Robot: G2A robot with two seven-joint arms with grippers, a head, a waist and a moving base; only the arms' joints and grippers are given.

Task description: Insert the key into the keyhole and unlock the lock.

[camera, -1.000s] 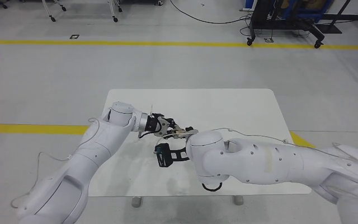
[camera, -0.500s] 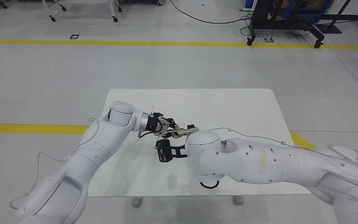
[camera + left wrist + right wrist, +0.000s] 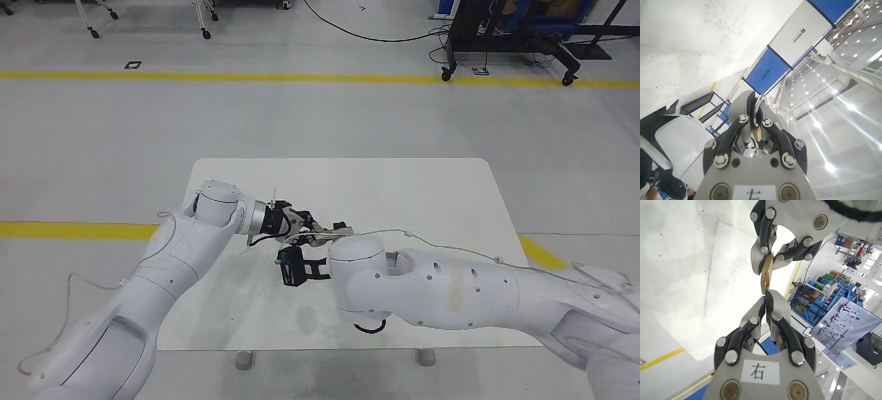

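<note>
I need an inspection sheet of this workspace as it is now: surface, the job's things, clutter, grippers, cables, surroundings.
Surface: white table with rounded corners.
Job's things: brass padlock held in the air above the table; key with its tip at the keyhole, depth cannot be told.
Clutter: nothing seen.
Grippers: left gripper shut on the padlock; right gripper shut on the key.
Cables: thin cable along the right arm; black cable on the floor.
Surroundings: yellow floor lines, blue racks, screen.
</note>
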